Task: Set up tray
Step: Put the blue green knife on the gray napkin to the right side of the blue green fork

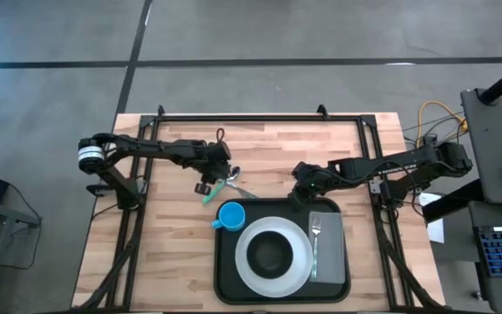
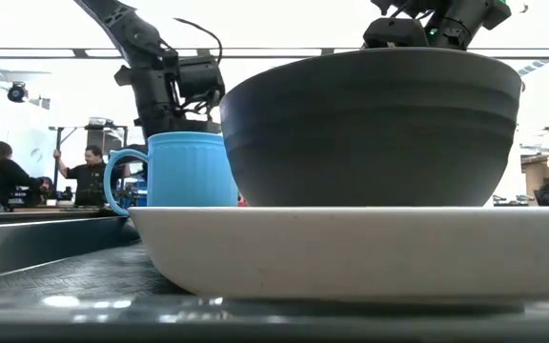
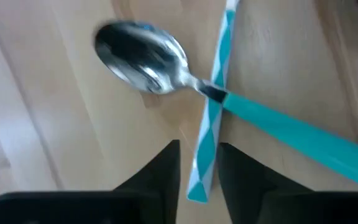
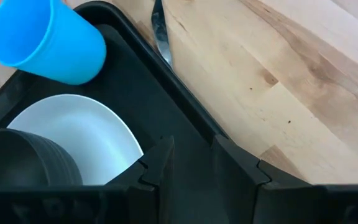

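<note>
- Your tray sits on the worktop at its near edge, towards the right side.
- On the tray you have a white plate with a dark bowl on it, a blue mug in the far left corner, and a fork lying on a grey napkin along the right side.
- Your left end effector hovers over the worktop just beyond the tray's far left corner, fingers narrowly parted around the end of a teal-and-white handle.
- That handle lies crossed with a teal-handled spoon on the wood.
- Your right end effector is above the tray's far right corner, fingers slightly apart and holding nothing.
- A knife tip shows just outside the tray rim.
</note>
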Action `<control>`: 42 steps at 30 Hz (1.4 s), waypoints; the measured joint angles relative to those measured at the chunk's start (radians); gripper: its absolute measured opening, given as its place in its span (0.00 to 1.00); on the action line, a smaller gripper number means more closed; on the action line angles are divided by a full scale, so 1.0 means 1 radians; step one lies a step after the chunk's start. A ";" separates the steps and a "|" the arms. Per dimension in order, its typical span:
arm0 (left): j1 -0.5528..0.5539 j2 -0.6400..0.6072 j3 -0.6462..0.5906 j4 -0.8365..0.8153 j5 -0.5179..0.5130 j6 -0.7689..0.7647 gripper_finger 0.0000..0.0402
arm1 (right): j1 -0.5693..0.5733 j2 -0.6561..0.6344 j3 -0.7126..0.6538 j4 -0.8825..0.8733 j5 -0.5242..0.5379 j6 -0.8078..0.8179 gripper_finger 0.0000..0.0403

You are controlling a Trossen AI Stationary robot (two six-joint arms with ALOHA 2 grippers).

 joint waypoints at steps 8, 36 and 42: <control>0.000 0.000 -0.017 0.007 -0.002 0.005 0.35 | 0.000 0.000 -0.017 -0.001 -0.002 0.024 0.25; 0.005 0.160 0.054 -0.009 0.055 0.059 0.05 | -0.001 0.000 -0.018 -0.002 0.002 0.024 0.25; 0.020 0.156 0.073 -0.111 -0.013 0.004 0.07 | -0.001 0.000 -0.018 -0.004 0.004 0.024 0.25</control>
